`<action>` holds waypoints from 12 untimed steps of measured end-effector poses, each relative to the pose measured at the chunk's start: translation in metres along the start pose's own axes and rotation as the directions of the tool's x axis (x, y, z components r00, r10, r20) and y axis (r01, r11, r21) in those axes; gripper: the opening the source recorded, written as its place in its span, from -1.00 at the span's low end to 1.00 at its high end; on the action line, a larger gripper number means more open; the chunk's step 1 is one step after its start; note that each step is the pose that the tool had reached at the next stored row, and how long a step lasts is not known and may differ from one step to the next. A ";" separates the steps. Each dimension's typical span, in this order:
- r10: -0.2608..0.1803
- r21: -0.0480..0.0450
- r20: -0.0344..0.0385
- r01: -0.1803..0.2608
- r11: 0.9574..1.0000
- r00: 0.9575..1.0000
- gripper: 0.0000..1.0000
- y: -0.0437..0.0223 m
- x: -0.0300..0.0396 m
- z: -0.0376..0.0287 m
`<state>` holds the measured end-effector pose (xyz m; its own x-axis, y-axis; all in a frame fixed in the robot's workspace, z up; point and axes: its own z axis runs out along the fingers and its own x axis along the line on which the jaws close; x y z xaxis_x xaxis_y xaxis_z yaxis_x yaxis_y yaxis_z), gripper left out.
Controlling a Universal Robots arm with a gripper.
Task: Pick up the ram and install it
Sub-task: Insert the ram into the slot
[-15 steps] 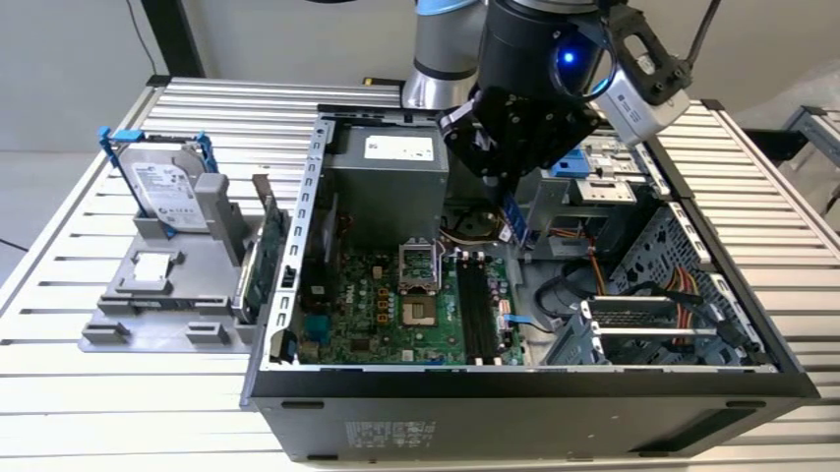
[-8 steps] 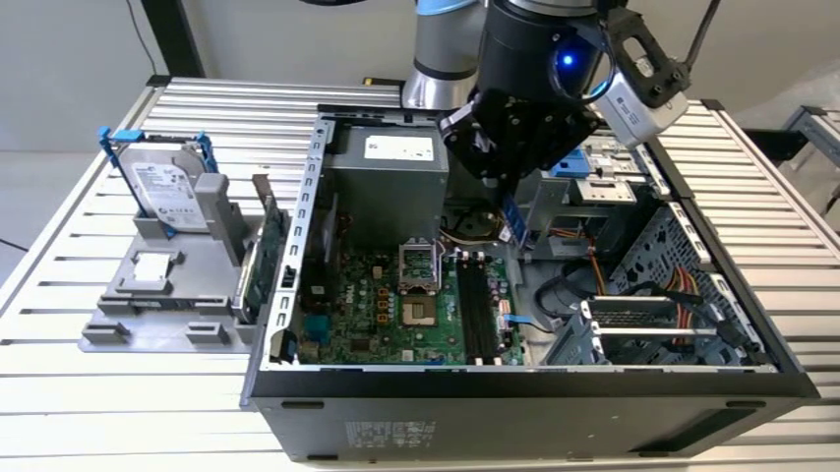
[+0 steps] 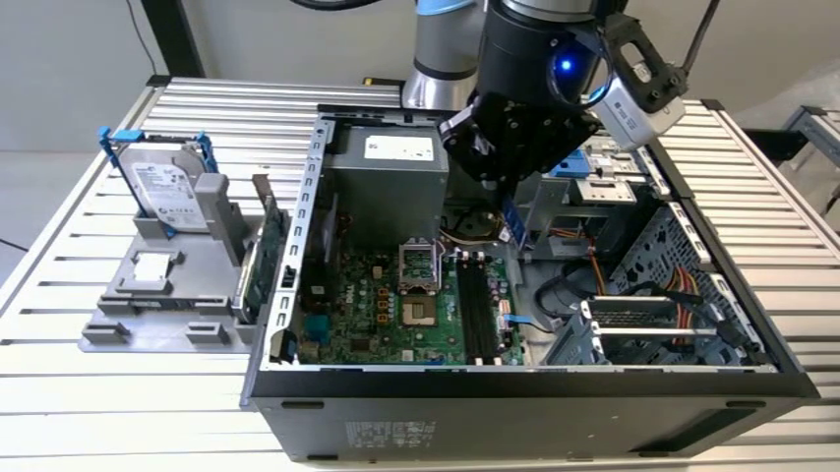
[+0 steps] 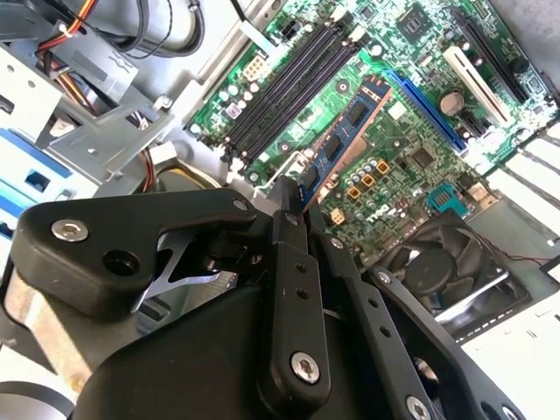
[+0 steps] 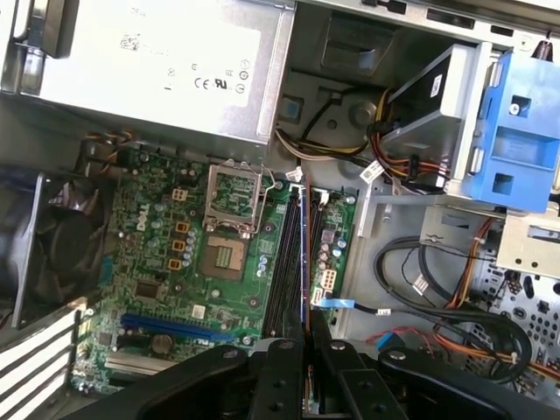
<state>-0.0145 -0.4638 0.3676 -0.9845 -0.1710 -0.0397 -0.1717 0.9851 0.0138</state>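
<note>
Carry step: gripper (image 4: 293,194) clamped tight on ram (image 4: 346,140), hanging above memory slots (image 4: 293,83) along motherboard (image 4: 411,188) edge. Seating probably needs ram parallel over one slot.

You're in a robotics lab or test workshop — your table (image 3: 132,413) is slatted aluminium profile, an opened desktop computer case (image 3: 525,413) lies on it with its motherboard (image 3: 381,305) bared, and at nine o'clock of the case a grey fixture (image 3: 151,315) racks a hard drive (image 3: 168,192) upright.
</note>
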 end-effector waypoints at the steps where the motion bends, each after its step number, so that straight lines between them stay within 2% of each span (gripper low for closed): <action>1: 0.000 0.000 0.000 0.000 1.000 1.000 -1.00 0.0000 -0.0001 0.0005; 12: 0.000 0.000 0.000 0.000 1.000 1.000 -1.00 -0.0002 0.0000 0.0066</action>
<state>-0.0142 -0.4638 0.3610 -0.9845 -0.1711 -0.0397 -0.1718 0.9850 0.0138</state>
